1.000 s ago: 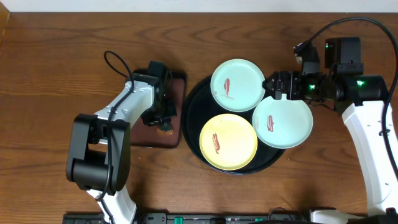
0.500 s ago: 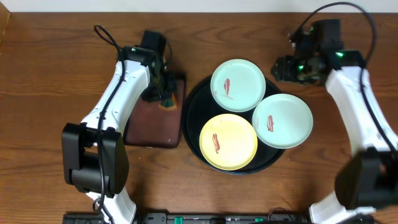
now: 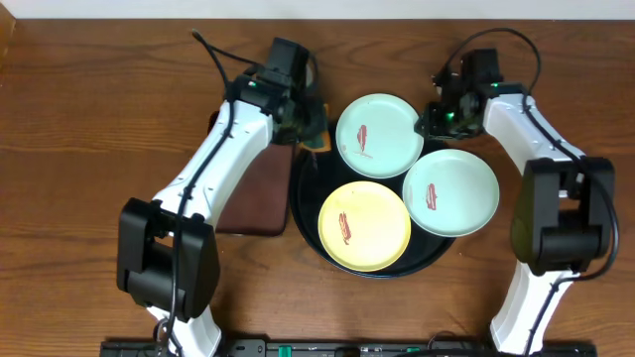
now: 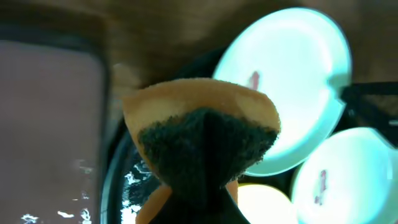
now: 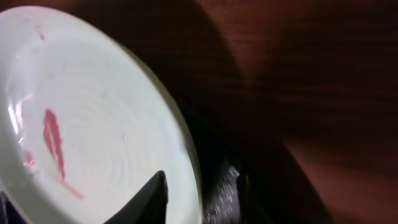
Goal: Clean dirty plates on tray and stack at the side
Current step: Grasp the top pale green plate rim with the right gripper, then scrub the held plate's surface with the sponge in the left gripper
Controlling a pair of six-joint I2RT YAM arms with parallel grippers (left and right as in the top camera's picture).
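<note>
A: The surface?
B: Dark wooden bench [image 3: 79, 149], pale wall [image 3: 317, 6] behind.
A: Containers?
B: The black tray [image 3: 301, 213] carries the far mint plate [image 3: 380, 136], right mint plate [image 3: 449, 193] and yellow plate [image 3: 364, 226], all red-smeared. The brown rectangular tray [image 3: 253, 198] is alongside.
A: Pincers?
B: The left pincer [image 3: 306, 127] clamps a sponge [image 4: 205, 134]. The right pincer [image 3: 429, 121] seemingly straddles the far plate's rim; can't tell if it grips

Even overhead light — blurry wrist views

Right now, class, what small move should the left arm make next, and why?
Probably slide the sponge onto the red smear on the top mint plate: the left gripper holds it beside that plate's rim, the smear looks unwiped, and the right gripper sits at the opposite rim.
</note>
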